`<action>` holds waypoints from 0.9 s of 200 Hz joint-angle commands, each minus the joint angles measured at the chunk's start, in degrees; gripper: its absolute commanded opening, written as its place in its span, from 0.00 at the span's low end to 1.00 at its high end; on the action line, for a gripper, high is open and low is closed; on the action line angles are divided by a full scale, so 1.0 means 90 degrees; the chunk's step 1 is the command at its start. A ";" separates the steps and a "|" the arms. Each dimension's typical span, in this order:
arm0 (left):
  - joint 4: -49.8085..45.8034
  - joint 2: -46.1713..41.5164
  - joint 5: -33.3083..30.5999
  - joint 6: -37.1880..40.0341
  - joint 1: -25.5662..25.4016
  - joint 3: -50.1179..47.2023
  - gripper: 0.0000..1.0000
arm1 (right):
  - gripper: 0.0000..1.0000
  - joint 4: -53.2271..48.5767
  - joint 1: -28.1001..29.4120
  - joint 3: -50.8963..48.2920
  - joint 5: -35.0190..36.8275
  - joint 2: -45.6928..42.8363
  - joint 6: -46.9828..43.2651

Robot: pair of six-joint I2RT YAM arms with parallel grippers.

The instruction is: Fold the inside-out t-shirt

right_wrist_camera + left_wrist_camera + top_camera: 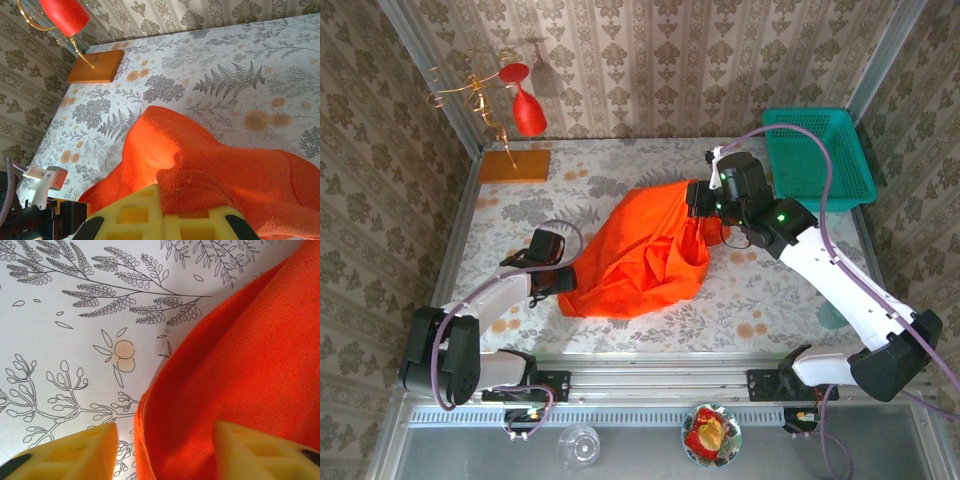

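Note:
The inside-out t-shirt (645, 255) is a bright orange-red heap in the middle of the floral table, pulled up toward its far right end. My right gripper (705, 205) holds that raised end. In the right wrist view the right gripper (165, 212) has its yellow fingers pressed together, with a bunch of the t-shirt (210, 185) pinched in them. My left gripper (560, 280) sits low at the shirt's near left corner. In the left wrist view the left gripper (165, 450) is open and straddles the hem of the t-shirt (240, 365), one finger over bare table and one over cloth.
A teal basket (817, 158) stands at the back right. An orange-brown board (514, 165) lies at the back left, with a red wine glass (528, 110) hanging on a gold wire stand above it. A bowl (711, 432) sits below the table's near edge.

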 commanded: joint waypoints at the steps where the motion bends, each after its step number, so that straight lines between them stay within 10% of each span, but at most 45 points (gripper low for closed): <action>1: -0.0218 -0.0202 -0.0217 -0.0162 0.0056 0.0107 0.58 | 0.00 0.0033 -0.0072 -0.0078 0.0134 -0.0245 -0.0066; 19: -0.0155 -0.0276 -0.0176 -0.0171 0.0086 0.0054 0.59 | 0.00 0.0047 -0.0090 -0.0112 0.0125 -0.0283 -0.0055; 89: 0.0134 0.0207 0.0542 0.0087 0.0271 0.0193 0.00 | 0.00 0.0135 -0.0250 -0.0134 0.0167 -0.0446 -0.0059; 180: 0.0612 -0.3293 0.2680 0.0234 0.2822 0.1521 0.00 | 0.00 -0.0216 -0.1898 0.0489 0.0660 -0.1776 -0.0644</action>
